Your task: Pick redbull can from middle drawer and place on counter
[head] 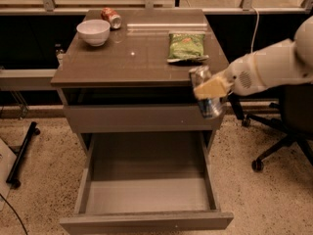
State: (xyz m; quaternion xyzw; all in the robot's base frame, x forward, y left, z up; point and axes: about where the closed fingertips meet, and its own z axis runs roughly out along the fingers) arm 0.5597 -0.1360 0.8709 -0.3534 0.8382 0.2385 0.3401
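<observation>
One can held at the counter's corner

Gripper (211,88) clamps around the tilted redbull can (208,106), apparently just off the near-right edge of the counter (132,62), above the open middle drawer (146,196). A white bowl (93,32) sits far left.

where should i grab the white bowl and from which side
Pinch the rim of the white bowl from above, probably at its front-left: it stands upright, open, likely too wide to span, and a red soda can lies by its back right. The tool is off the counter's front right corner, shut on the redbull can.
</observation>
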